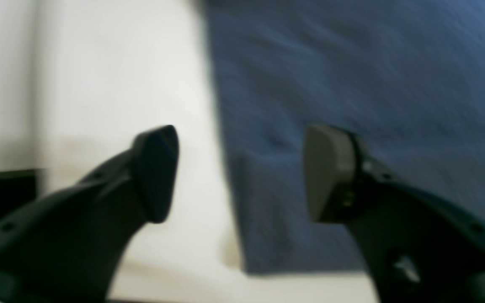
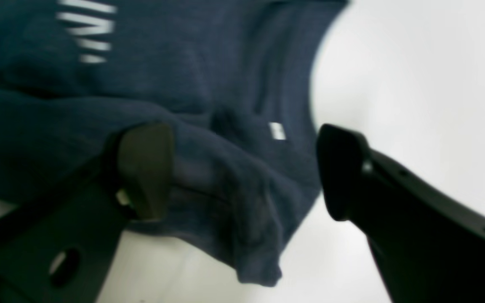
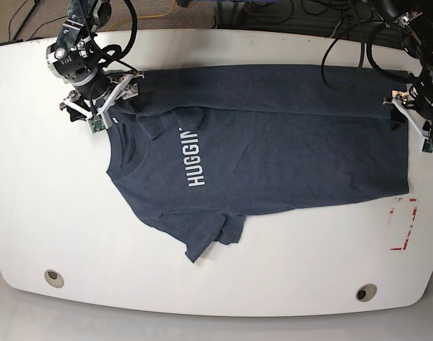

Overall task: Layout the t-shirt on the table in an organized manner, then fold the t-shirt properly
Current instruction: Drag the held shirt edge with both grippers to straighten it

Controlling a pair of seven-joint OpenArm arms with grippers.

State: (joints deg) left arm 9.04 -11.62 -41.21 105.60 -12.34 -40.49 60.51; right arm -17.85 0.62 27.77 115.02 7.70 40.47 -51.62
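One t-shirt [image 3: 273, 135] lies partly folded on the glossy white desk [image 3: 74, 227], lettering up. Two arms — the right gripper [image 2: 242, 172] spread wide over bunched fabric by the collar, the left gripper [image 1: 242, 172] wide astride the hem corner. Two grey grommet holes [image 3: 54, 278]; one red tape mark [image 3: 403, 224]; cables behind.
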